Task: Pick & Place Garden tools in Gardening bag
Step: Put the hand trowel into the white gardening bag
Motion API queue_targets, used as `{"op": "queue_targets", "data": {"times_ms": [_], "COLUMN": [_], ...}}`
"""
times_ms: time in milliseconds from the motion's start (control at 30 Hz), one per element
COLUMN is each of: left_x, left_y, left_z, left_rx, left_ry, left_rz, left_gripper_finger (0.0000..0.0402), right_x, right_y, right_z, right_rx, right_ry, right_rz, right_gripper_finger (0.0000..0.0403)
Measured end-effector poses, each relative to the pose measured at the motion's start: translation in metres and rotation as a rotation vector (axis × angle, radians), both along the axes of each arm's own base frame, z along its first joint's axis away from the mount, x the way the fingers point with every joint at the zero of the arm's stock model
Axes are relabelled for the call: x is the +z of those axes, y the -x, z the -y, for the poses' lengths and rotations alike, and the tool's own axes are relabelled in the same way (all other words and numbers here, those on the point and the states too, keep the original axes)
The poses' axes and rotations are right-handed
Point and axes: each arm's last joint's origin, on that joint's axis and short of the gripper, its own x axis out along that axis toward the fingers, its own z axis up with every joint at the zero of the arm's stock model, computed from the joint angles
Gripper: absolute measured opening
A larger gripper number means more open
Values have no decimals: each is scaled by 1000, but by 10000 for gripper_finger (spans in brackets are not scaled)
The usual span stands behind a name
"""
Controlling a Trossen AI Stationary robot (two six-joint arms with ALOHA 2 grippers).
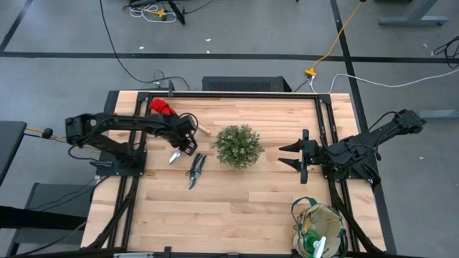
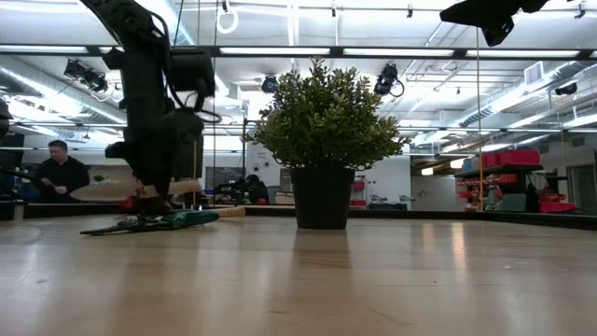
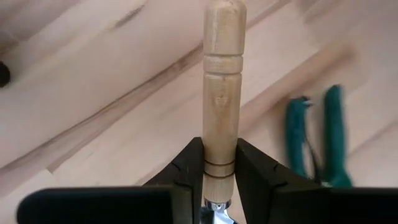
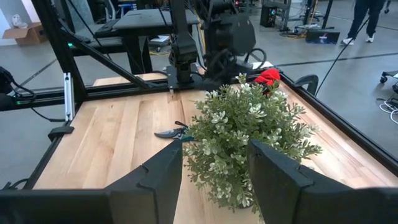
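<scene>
The left gripper (image 3: 214, 186) is clenched on the wooden handle of a trowel (image 3: 221, 93), held just above the surface (image 1: 237, 201) to the left of the plant (image 1: 238, 145). The pruning shears (image 1: 196, 169) lie flat on the surface between that gripper and the plant, slightly nearer the front edge. The red gloves (image 1: 161, 107) rest behind the left gripper, near the rear rail. The right gripper (image 1: 295, 155) hangs released, jaws apart, just right of the plant. The gardening bag (image 1: 320, 230) stands at the front right corner, well apart from the plant.
</scene>
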Motion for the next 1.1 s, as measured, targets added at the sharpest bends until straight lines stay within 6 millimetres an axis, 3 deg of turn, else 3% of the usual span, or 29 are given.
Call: {"op": "queue_targets", "data": {"times_ms": [433,900,1100], "left_x": [46,154,186], "left_y": [7,-16,-19], "left_z": [3,-5,-6], "left_rx": [-43,-202,-256], "left_ry": [-74,-301,-378], "left_rz": [229,505,586], "left_gripper_finger": [76,76,76], "right_x": [5,15,19], "right_y": [-1,-2,-3], "right_z": [-1,1,3], "right_rx": [0,-71,-85], "right_ry": [-21,5,-5], "right_rz": [47,148,183], "right_gripper_finger": [181,193,216]}}
